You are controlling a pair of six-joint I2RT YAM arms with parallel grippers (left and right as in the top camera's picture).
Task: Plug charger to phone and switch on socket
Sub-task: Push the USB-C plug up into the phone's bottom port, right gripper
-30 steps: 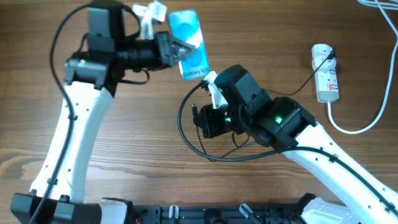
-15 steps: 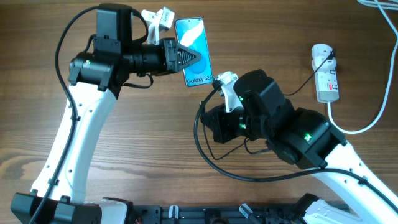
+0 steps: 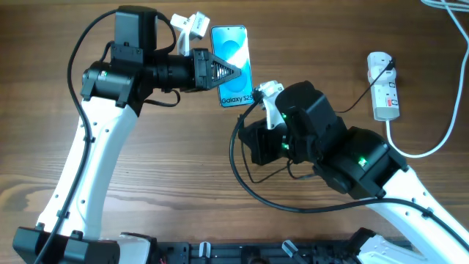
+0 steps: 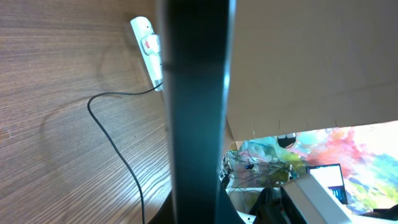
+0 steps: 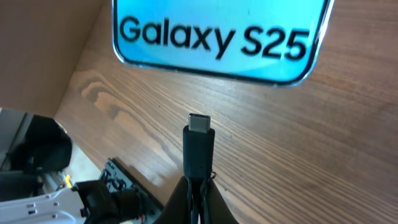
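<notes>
Right wrist view: right gripper (image 5: 198,190) is clamped on the charger (image 5: 199,149), its plug tip just short of the phone (image 5: 217,37), not touching. Left gripper (image 3: 218,71) clasps the phone's side. The socket (image 3: 384,86) lies well right of the phone.

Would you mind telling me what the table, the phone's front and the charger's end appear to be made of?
The table looks like wood or wood-look laminate, matte, with brown grain lines. The phone has a smooth, glossy front, probably glass, with rounded corners. The charger ends in a matte black body, likely plastic, with a small silvery tip that looks metallic.
</notes>
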